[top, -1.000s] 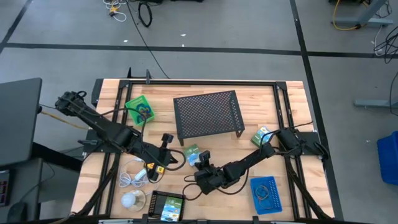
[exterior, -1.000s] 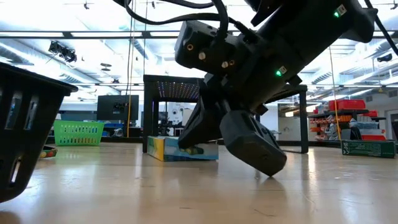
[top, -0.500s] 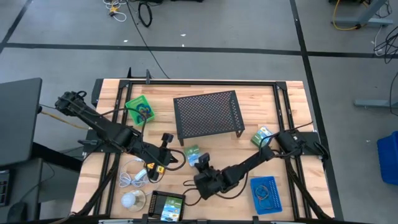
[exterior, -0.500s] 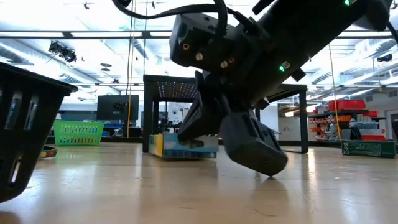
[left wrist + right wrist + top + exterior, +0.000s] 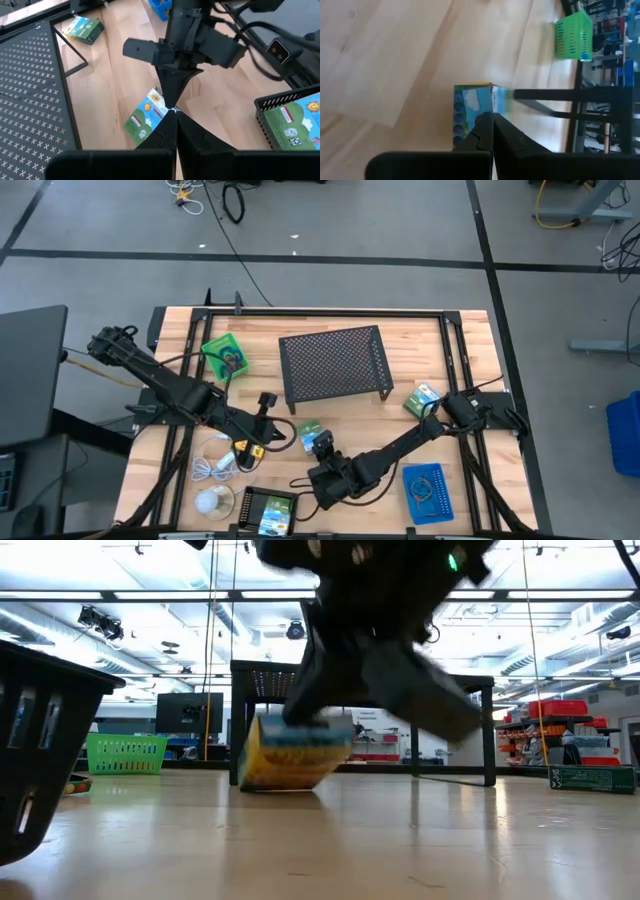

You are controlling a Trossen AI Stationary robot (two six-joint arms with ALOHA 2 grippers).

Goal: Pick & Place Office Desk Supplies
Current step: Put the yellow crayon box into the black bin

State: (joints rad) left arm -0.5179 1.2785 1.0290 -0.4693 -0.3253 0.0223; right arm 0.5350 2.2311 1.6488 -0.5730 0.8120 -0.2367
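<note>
A green-blue packet (image 5: 307, 429) with a yellow side is at mid-table, in front of the black mesh stand (image 5: 335, 363). In the low view the packet (image 5: 295, 752) stands tilted with one end raised. My right gripper (image 5: 315, 440) reaches in from the right and is shut on it. In the left wrist view that gripper (image 5: 172, 106) points down onto the packet (image 5: 145, 121). My left gripper (image 5: 175, 131) hovers shut just left of the packet and holds nothing. My right gripper pinches the packet's raised end (image 5: 476, 111) between its two shut fingers (image 5: 485, 127), only at that edge. The fingers slant down from the table's near right side. The packet stands tilted; its lower end (image 5: 250, 783) still rests on the wood.
A green tray (image 5: 226, 358) with loops is at the far left and a blue tray (image 5: 428, 492) with loops at the near right. A black tray (image 5: 268, 511) with a packet is at the near edge. A second packet (image 5: 423, 398), a white cable (image 5: 213, 466) and a white ball (image 5: 212, 500) lie around.
My right gripper has risen and drawn back toward the table's near edge, rolling a little. The packet, flat on the table before, has come up at the held end and now stands tilted.
</note>
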